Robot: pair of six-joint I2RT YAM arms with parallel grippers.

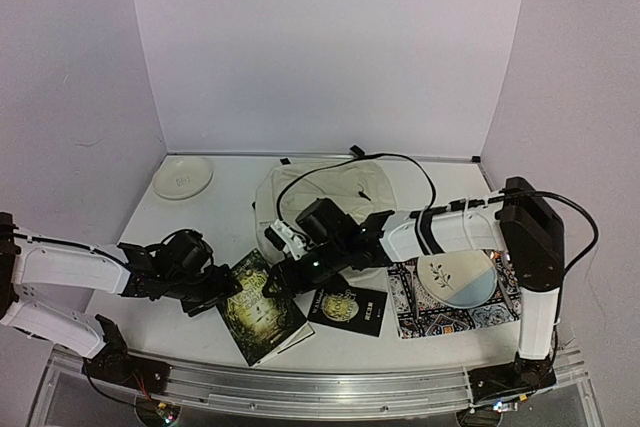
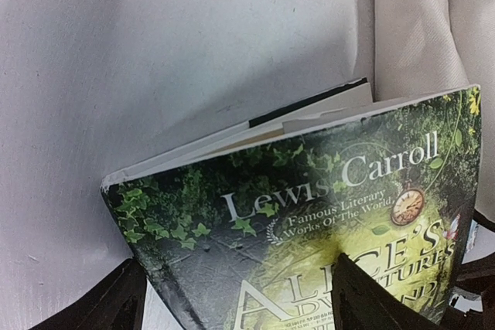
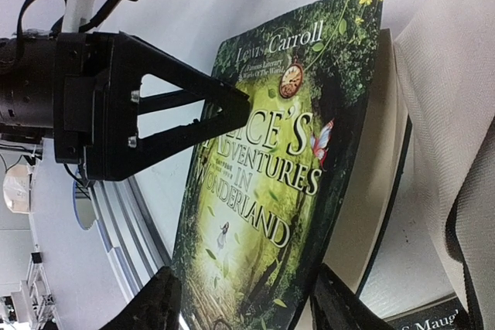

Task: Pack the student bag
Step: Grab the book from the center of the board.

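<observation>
left gripper: fingers apart, at the book edge;
right gripper: fingers apart, over the book;
bag: just beyond the book

Robot lab by the look of it, a test booth. Boxed in by bare white walls, plain white table, metal rail along the near edge, left arm and right arm mounted there, black cable trailing.
</observation>
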